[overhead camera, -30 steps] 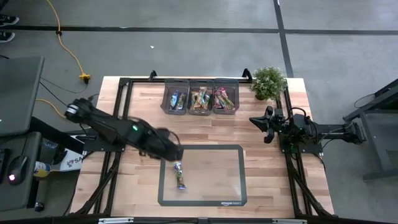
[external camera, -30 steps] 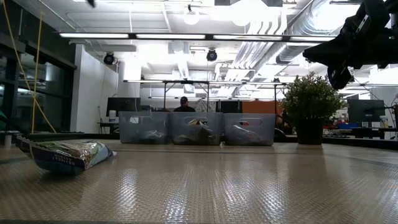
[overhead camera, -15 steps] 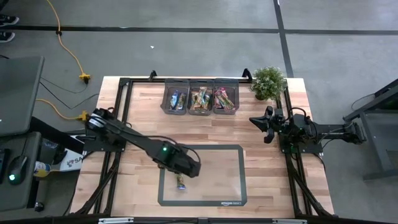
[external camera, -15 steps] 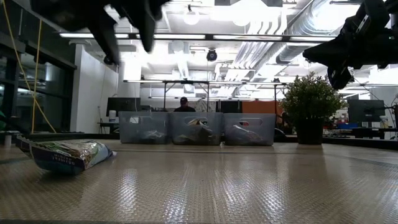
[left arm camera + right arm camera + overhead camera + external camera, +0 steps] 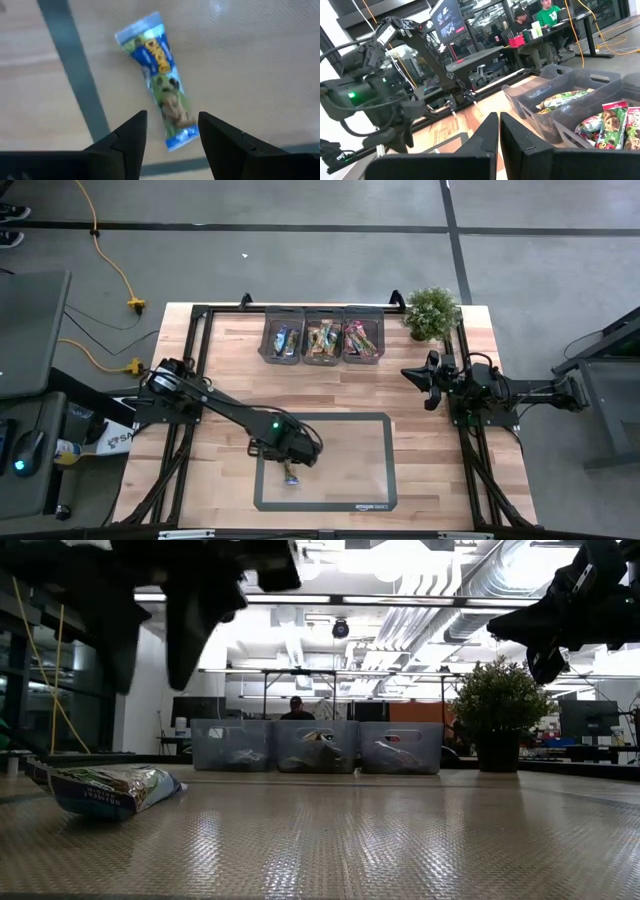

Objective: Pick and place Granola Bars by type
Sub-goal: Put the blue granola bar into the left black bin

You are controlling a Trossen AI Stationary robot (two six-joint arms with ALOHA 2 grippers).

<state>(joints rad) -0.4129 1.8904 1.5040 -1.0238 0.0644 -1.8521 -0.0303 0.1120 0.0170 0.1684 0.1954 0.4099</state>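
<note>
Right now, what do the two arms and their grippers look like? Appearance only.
Both arms are dark with black jointed links. The left arm has a black base joint and green status lights. The left gripper and right gripper have two dark, angular, wedge-shaped fingers.

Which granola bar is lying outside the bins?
The blue-wrapped bar alone lies on the mat, below the open left gripper. All others sit in the three bins at the far edge.

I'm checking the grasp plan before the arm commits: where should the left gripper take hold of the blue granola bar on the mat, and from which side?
Take the blue granola bar across its narrow middle, coming straight down from above. It lies flat on the mat with nothing touching it, so only its long edges give a grip. The left gripper is open, with the bar's near end below its fingers.
</note>
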